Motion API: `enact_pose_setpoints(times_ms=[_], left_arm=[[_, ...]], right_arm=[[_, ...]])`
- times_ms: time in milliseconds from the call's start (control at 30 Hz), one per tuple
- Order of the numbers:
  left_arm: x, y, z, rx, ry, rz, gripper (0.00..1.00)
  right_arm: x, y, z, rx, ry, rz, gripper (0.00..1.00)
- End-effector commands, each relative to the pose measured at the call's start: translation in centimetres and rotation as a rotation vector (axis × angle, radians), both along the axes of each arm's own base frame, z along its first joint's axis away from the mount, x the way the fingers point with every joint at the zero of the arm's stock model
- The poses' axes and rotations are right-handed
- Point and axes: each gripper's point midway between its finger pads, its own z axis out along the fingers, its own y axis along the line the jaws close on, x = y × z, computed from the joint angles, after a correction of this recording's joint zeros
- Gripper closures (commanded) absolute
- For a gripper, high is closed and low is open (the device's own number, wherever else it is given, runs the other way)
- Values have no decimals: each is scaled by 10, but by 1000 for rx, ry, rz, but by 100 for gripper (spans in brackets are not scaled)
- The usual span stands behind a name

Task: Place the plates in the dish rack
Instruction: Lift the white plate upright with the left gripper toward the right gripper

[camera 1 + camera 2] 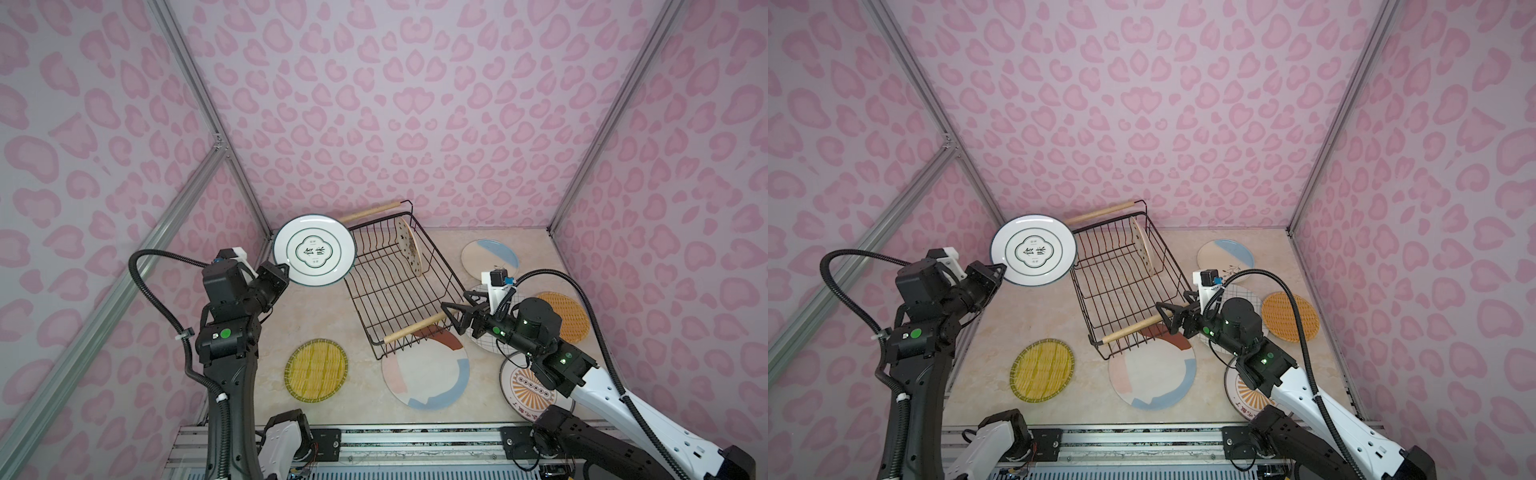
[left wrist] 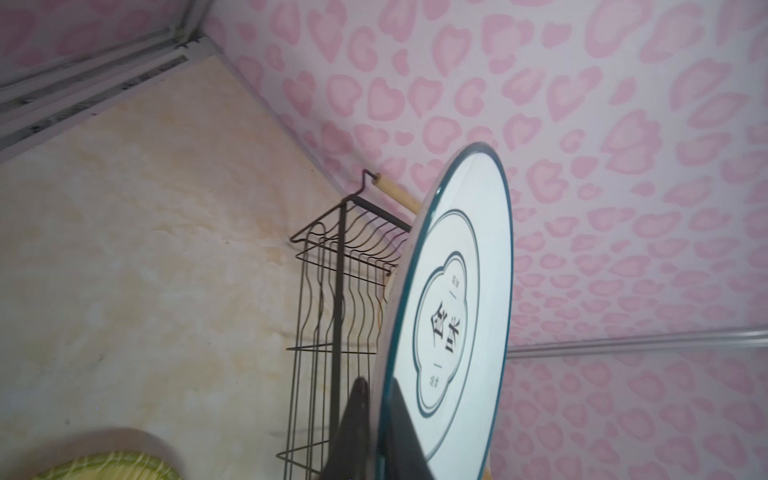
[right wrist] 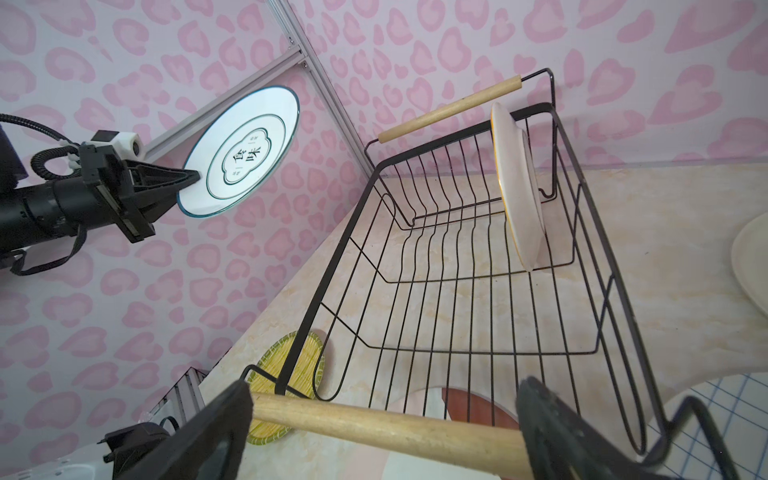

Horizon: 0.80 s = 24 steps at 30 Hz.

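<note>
My left gripper (image 1: 286, 270) (image 2: 376, 399) is shut on the rim of a white, dark-rimmed plate (image 1: 314, 250) (image 1: 1034, 250) (image 2: 453, 291). It holds the plate in the air, just left of the dish rack (image 1: 440, 266) (image 1: 1167, 266). A starred plate (image 1: 409, 247) (image 3: 517, 183) stands on edge at the rack's far end. My right gripper (image 1: 454, 299) (image 3: 386, 415) is open above the rack's near wooden handle (image 3: 374, 419), with nothing between its fingers.
Flat on the table lie a yellow woven plate (image 1: 316, 370), a colour-blocked plate (image 1: 428, 378) under the rack's near end, and a cream-and-blue plate (image 1: 490, 257). An orange woven plate (image 1: 569, 316), a blue-gridded plate (image 1: 1246, 293) and a sunburst plate (image 1: 528, 390) lie partly under my right arm.
</note>
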Motion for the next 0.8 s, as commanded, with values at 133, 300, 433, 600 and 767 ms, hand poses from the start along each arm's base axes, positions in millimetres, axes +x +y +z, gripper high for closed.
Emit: enact_pose_setpoints(times_ms=[133,300,433,600,767], left_arm=[[39,-73,45,-32,-195,-321,96],[49,-122,38,-46,-226,-502,96],[43,-149,23,-54,-237,-591,96],[40,-165,4,-79,-235,-647,96],[38,-170,-4,-105,-233,-673,96]], right_arm=[[15,-8,13,76,88,-49,2],[13,-7,29,108,96,-35,2],[16,-3,41,146,110,-31,2],[26,6,52,191,129,-26,3],[37,24,65,211,131,3,4]])
